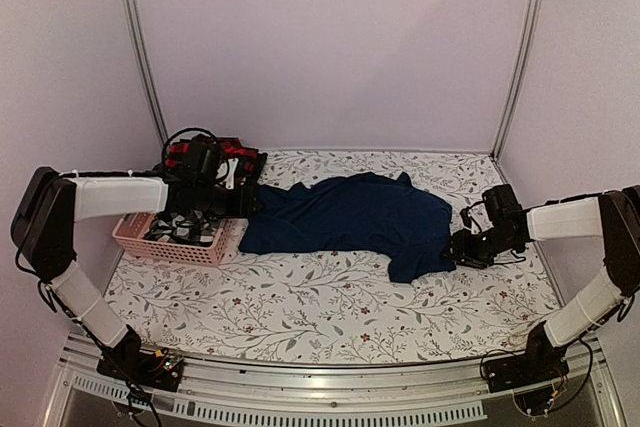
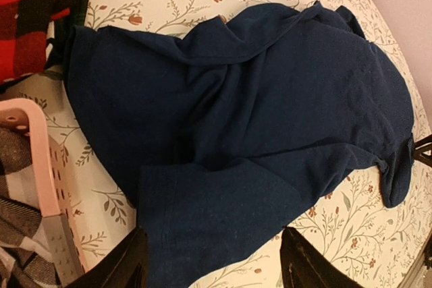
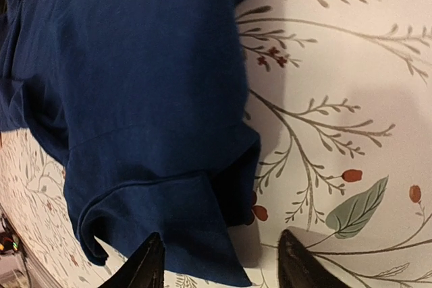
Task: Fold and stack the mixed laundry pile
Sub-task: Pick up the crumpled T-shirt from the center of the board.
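Left claw [image 2: 212, 264] is hanging part open, empty, over one end of the navy garment [image 1: 350, 217]; right claw, still empty, is down at the table, closing at the opposite end.

Pink slotted plastic basket [image 1: 172, 250] at left edge of floral-print surface [image 1: 330, 297]. Aluminium rail [image 1: 330, 372] along near edge. Left metal post [image 1: 142, 47] and right metal post [image 1: 521, 47] at back corners. Plain pale walls [image 1: 330, 47].
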`<state>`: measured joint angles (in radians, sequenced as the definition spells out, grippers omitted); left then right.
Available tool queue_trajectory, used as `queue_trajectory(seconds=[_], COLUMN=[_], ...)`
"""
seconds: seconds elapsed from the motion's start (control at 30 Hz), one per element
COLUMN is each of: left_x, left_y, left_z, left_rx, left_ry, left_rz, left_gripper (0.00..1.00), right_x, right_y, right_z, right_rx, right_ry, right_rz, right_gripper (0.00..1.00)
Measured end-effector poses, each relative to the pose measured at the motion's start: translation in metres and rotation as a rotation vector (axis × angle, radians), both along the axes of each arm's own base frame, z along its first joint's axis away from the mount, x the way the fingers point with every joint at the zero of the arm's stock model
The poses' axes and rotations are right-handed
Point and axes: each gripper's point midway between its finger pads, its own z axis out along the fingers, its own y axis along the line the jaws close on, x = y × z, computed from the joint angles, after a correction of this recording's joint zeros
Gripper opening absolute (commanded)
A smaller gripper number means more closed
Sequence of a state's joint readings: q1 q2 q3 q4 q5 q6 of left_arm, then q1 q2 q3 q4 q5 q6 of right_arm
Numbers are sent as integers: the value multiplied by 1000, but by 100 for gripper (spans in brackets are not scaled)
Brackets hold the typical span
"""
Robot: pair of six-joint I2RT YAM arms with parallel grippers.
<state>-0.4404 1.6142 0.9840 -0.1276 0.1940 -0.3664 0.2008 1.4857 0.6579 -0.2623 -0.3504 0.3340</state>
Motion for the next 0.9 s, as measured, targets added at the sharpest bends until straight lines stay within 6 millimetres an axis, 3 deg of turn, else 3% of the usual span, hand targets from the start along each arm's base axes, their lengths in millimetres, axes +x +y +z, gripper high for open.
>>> queue_trajectory(seconds=[0.13, 0.17, 0.27, 0.37, 0.5, 0.63, 0.7, 0.8, 0.9], left_x=[-5, -7, -14, -26, -35, -31, -22, -1, 8], left_y=[4, 5, 8, 7, 2, 4, 1, -9, -14], left_z=[-12, -15, -26, -37, -45, -49, -53, -61, -74], left_rx=[-3, -2, 11, 46, 85, 113, 125, 131, 139], left_ry=[56, 70, 109, 143, 152, 144, 145, 149, 168], left_rz=[40, 49, 74, 84, 75, 88, 93, 96, 96], left_gripper=[66, 66, 66, 67, 71, 78, 80, 85, 81], right_x=[2, 1, 1, 5, 26, 43, 46, 46, 44], right_y=[8, 10, 14, 10, -14, -44, -52, -57, -58], right_z=[-5, -7, -7, 5, 62, 115, 122, 116, 111], right_rx=[43, 56, 79, 82, 69, 33, 20, 3, -3], right_ry=[7, 13, 20, -20, -211, -381, -406, -383, -365], right_rz=[20, 24, 30, 12, -78, -178, -203, -219, -222], right_gripper=[4, 0, 0, 0, 0, 0, 0, 0, 0])
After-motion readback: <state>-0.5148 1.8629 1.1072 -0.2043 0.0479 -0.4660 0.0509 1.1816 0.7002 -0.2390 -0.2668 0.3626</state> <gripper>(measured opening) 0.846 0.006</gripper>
